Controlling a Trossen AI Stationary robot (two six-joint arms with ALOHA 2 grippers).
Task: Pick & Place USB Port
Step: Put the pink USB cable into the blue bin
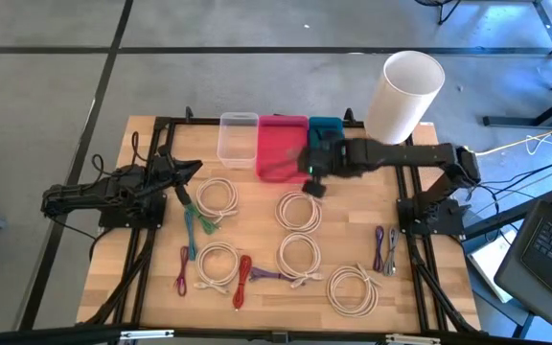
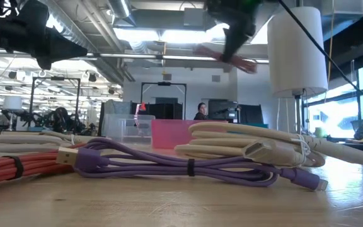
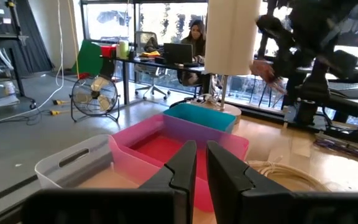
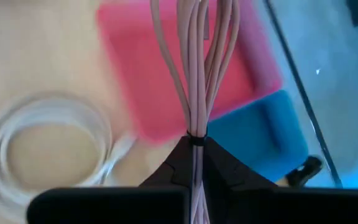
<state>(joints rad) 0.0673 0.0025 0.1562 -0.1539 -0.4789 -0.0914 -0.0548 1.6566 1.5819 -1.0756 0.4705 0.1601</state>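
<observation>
Wooden desk (image 1: 257, 235) on a grey floor, open lab behind with a person seated at a far workstation, tall white lamp (image 1: 405, 94) at the back corner. Coiled white cables (image 1: 300, 212) and short purple (image 1: 384, 249) and red (image 1: 243, 280) cables lie scattered over the desk.

Step in hand: carry, near the drop. My right claw (image 4: 196, 163) is clamped on a bundled pink cable (image 4: 194, 74), tied with a black band just above the fingertips. The bundle hangs in the air over the pink bin (image 1: 282, 146), near its border with the blue bin (image 1: 325, 129). In the high view my right arm reaches across from the right side, with the claw over that same spot.

My left claw (image 3: 197, 163) waits at the left side of the desk, fingers nearly together, holding nothing, looking toward the bins.

Next move, as I judge it: centre the bundle over the matching pink bin, lower a little, then open so the loops fall inside and not across the rim or into the blue bin.

Bins stand in a row at the back edge, touching: clear bin (image 1: 238, 137), pink, blue. The clear one looks empty. The pink one shows bare floor in the left wrist view; contents otherwise hard to tell. The inside of the blue one is mostly hidden.
</observation>
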